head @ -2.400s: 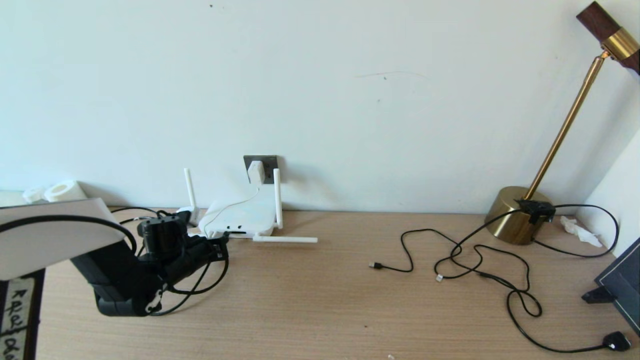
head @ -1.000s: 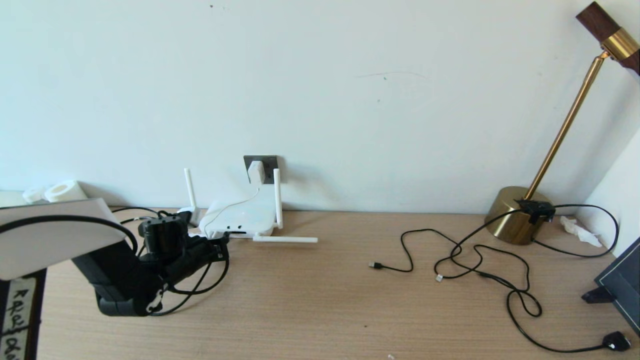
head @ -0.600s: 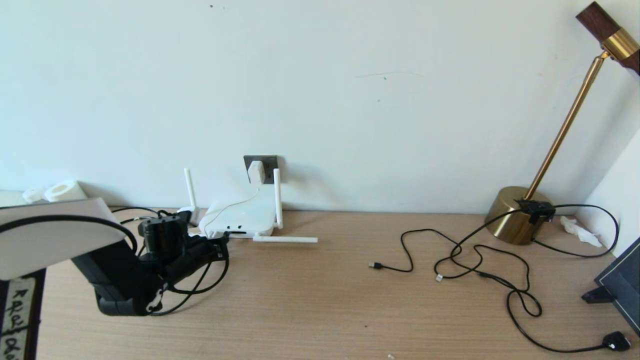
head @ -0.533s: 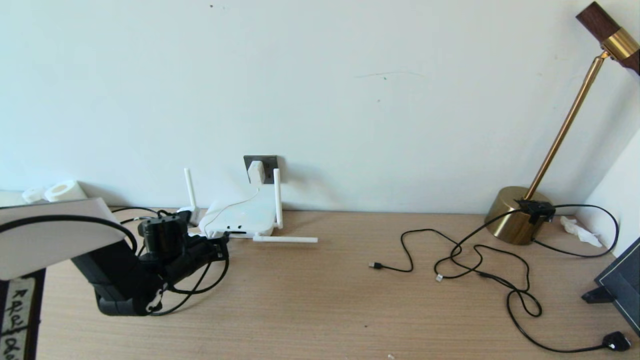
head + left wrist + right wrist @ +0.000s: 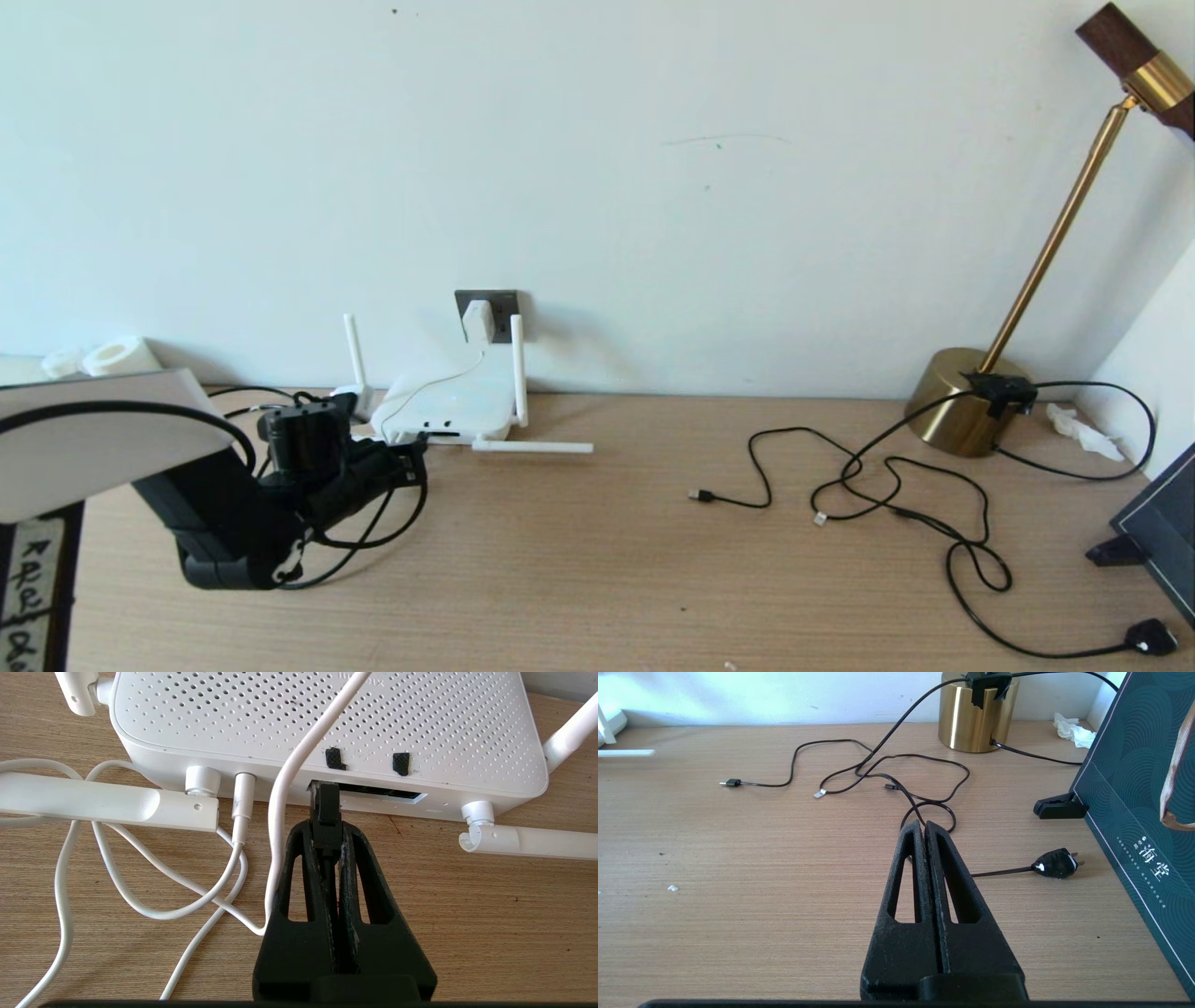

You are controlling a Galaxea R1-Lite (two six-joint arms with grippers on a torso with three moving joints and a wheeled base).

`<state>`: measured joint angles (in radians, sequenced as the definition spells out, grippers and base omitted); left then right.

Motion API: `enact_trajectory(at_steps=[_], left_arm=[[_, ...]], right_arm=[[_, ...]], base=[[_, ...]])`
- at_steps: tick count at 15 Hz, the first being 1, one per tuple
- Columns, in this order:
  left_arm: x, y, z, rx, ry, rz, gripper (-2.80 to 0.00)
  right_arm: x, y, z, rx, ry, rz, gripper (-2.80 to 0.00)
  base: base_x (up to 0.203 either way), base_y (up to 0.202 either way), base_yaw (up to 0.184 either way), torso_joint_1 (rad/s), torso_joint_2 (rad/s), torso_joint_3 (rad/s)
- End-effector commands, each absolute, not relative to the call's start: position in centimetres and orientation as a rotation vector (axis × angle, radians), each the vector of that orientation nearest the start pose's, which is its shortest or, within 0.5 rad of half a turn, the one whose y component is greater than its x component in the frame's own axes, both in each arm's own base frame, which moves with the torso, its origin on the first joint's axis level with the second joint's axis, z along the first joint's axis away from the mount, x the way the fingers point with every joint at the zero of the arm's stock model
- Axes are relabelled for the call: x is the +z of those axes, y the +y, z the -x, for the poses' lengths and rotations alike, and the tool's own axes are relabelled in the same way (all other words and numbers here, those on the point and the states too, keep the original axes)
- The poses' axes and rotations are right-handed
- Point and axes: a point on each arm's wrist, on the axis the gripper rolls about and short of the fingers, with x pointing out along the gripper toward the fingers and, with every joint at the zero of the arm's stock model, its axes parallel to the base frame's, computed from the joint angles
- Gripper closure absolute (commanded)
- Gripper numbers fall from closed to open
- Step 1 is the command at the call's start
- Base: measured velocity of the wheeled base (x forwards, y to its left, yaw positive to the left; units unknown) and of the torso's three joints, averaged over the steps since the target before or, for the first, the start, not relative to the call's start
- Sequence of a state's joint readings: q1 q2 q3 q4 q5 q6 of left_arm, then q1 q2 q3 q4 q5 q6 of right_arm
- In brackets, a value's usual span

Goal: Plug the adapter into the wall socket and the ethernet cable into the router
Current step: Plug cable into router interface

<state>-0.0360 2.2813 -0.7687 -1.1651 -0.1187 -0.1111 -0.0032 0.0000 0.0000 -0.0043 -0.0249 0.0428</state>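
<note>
Bare tabletop [image 5: 579,560] fills the head view's lower centre. Loose black cables [image 5: 896,504] clutter the right; white cords [image 5: 140,877] and antennas [image 5: 532,447] crowd the router [image 5: 448,406] at left.

Your adapter [image 5: 478,320], a small white cube, sat in the dark grey socket [image 5: 500,301] on the wall, its thin white cord drooping onto the router [image 5: 453,406]. That flat white perforated box lay on the worktop below, two antennas upright, two lying flat. The ethernet cable [image 5: 326,812], black-booted, had its tip at the router's dark port slot.
</note>
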Motion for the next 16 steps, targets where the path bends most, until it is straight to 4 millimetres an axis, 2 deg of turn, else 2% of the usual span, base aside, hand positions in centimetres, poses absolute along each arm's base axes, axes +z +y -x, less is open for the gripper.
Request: enact_trajectory(at_steps=[1, 16], left_arm=[[2.36, -1.66, -37.69, -0.136, 0.349, 0.125, 0.0], [1.94, -2.0, -37.6, -0.142, 0.362, 0.125, 0.0]], right_arm=[[7.6, -0.05, 2.28, -0.029, -0.005, -0.043, 0.0], [7.6, -0.05, 2.27, -0.029, -0.004, -0.043, 0.0]], base=[[0.0, 0.0, 0.0, 0.0, 0.0, 0.0], [0.0, 0.0, 0.0, 0.0, 0.0, 0.0]])
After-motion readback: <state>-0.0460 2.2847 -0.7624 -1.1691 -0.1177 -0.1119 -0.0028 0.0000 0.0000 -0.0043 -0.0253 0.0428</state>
